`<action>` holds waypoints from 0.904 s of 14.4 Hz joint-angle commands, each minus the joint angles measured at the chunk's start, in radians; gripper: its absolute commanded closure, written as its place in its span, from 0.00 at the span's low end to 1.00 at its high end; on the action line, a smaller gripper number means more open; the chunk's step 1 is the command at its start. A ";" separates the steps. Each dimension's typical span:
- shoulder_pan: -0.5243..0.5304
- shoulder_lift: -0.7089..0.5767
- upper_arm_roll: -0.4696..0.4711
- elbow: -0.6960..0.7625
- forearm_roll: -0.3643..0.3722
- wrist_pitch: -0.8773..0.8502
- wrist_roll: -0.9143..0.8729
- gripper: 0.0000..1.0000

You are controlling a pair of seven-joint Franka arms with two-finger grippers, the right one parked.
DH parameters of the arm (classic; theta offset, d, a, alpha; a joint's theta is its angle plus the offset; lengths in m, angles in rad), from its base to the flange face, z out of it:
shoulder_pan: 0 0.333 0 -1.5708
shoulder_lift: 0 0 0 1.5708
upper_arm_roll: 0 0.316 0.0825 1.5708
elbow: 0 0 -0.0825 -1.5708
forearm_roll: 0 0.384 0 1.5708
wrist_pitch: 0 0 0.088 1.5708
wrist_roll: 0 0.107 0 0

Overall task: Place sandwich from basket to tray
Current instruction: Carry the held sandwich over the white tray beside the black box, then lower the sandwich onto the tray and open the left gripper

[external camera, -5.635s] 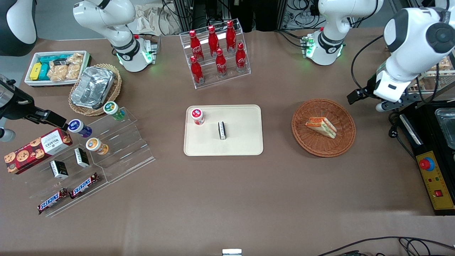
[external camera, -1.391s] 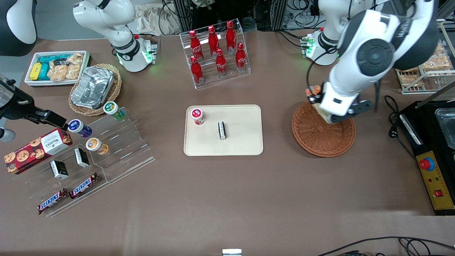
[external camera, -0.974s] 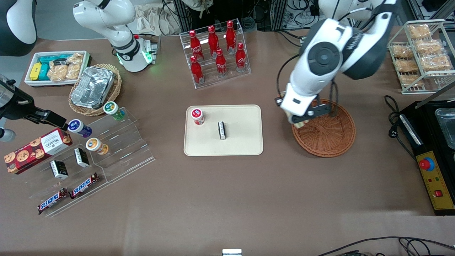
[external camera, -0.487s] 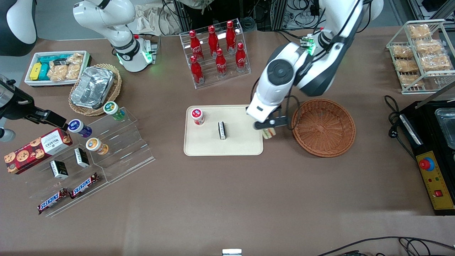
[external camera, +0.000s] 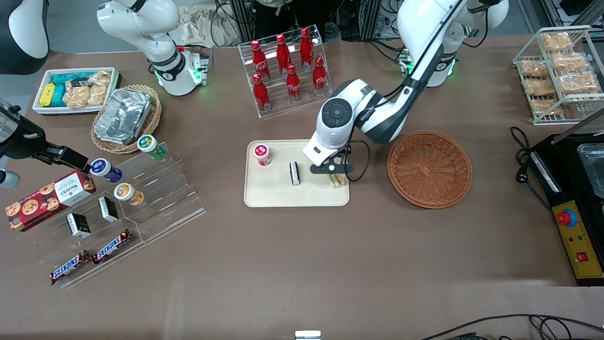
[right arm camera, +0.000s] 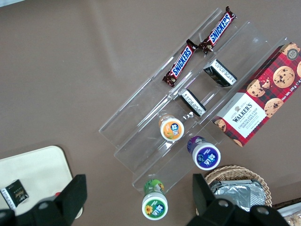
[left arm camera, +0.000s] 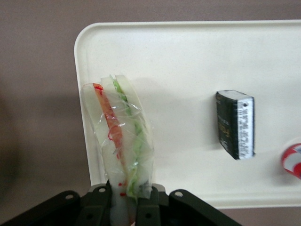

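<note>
One sandwich point(left arm camera: 121, 136) was in play, pinched at its lower edge between the two fingers of the gripper point(external camera: 336, 177), wrapped in clear film, with orange-red and green filling lines running up the wedge as the wrist camera showed it. It was clear of the basket point(external camera: 429, 169), which sat bare on the table toward the working arm's end, well apart from the gripper. The gripper hung over the tray point(external camera: 278, 196), at the tray end nearest the basket and close to the rim. Step in hand, by my reading: transport was done and the lowering and release were not. Whether the sandwich's free end touched the tray floor could not be told from either view (the front view showed only a sliver of it under the gripper). Two other items stood on the tray: a small black box point(external camera: 295, 173) just beside the gripper, toward the parked arm's end, and a red-capped jar point(external camera: 262, 154) farther along the same way. Next move, as judged: descend straight down until the wedge rests on the tray floor, then part the fingers and lift away. Care was needed on two counts: the rim lay close on the basket side, so the wedge could land half on it, and the film-wrapped wedge might topple once let go.
</note>
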 commanded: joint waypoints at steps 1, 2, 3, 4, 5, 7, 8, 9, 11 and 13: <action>-0.014 -0.010 0.007 -0.070 0.070 0.083 0.016 1.00; -0.014 -0.008 0.007 -0.073 0.077 0.090 0.016 1.00; -0.014 -0.005 0.008 -0.074 0.077 0.090 0.016 1.00; -0.014 -0.005 0.008 -0.073 0.076 0.090 0.010 0.87; -0.013 -0.005 0.007 -0.073 0.076 0.088 0.004 0.40; -0.011 -0.010 0.008 -0.073 0.074 0.085 -0.013 0.01; -0.007 -0.016 0.008 -0.067 0.073 0.080 -0.045 0.01; -0.002 -0.022 0.011 -0.064 0.074 0.077 -0.088 0.00; 0.007 -0.042 0.016 -0.064 0.074 0.068 -0.139 0.00; 0.022 -0.059 0.031 -0.045 0.077 -0.010 -0.123 0.01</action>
